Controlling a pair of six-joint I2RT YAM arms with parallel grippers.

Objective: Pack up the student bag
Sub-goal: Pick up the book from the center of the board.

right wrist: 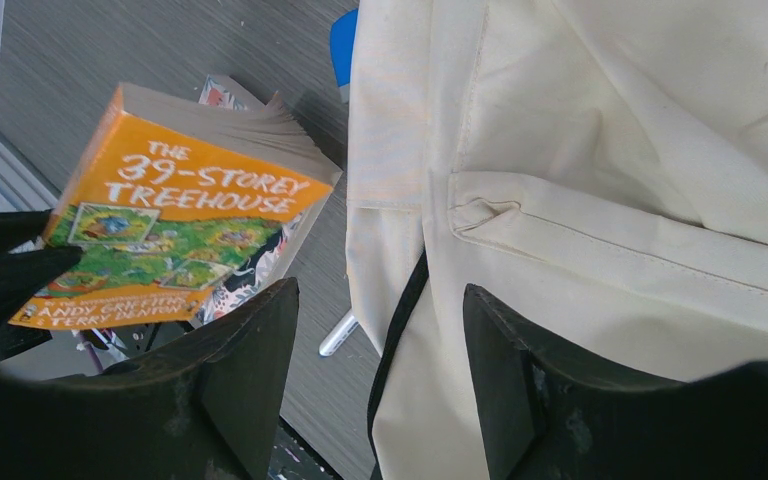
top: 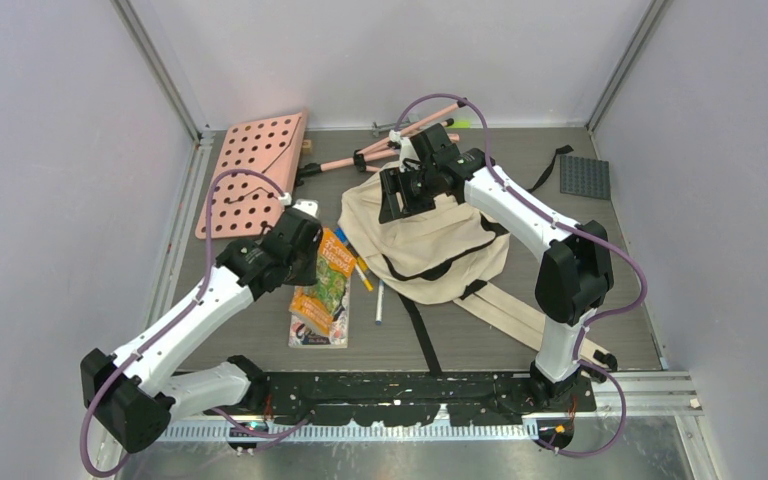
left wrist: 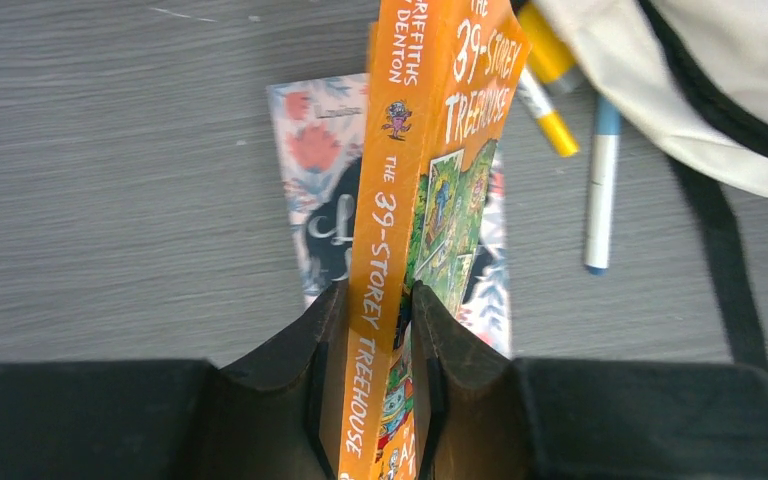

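Toward the near edge of the tabletop (top: 360,355), left of middle, a floral book (left wrist: 310,170) lies flat. Over it the left pincer (left wrist: 375,300) is clamped on the spine end of an orange book (left wrist: 440,130), which is held tilted, with a finger pressed against each cover. Just right of the books lie a yellow marker (left wrist: 550,120) and a blue-tipped pen (left wrist: 600,190), their far ends at the bag's edge. The bag (top: 430,245) lies slumped in the middle of the tabletop, its straps (top: 505,310) trailing toward the near edge. The right pincer (right wrist: 380,292) hangs over the bag's far left part, jaws apart and holding nothing. Along the far edge lie a pink holed board (top: 250,170) at the left, a pink tripod (top: 400,140) in the middle, and a grey plate (top: 584,175) near the far right corner.
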